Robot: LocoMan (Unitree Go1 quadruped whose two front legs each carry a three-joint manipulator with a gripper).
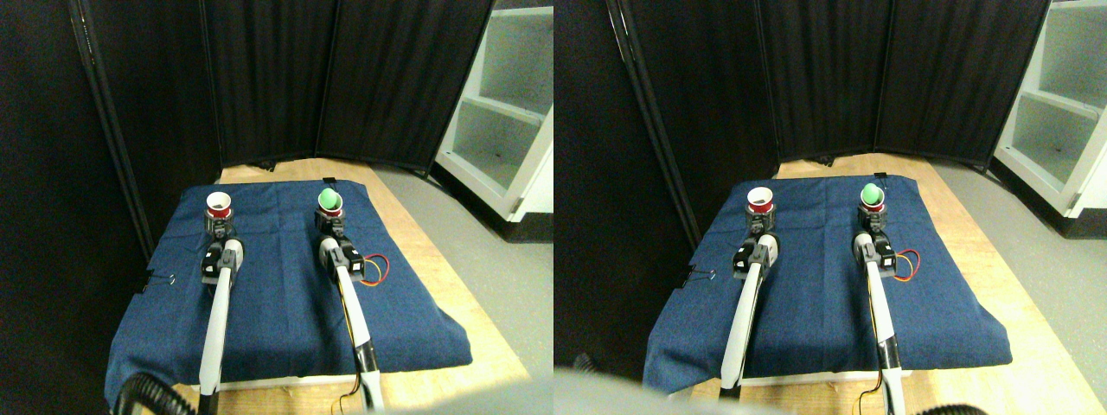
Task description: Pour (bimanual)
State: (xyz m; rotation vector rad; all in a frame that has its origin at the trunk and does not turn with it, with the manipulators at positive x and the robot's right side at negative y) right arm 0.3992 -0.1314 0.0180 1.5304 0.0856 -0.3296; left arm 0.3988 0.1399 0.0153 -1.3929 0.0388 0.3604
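Observation:
A red cup (219, 206) with a white rim stands on the blue cloth (285, 294) at the back left. My left gripper (220, 225) sits right at its near side, and the cup seems held between its fingers. A green cup (329, 201) is at the back right, tilted a little toward the left, with my right gripper (330, 221) at its base. Both pale limbs reach up from the bottom edge. What the cups contain is too small to tell.
The blue cloth covers a wooden table (450, 285). Black curtain panels (346, 78) close off the back and left. A white shelf unit (506, 112) stands at the right. A binder clip (164, 279) grips the cloth's left edge.

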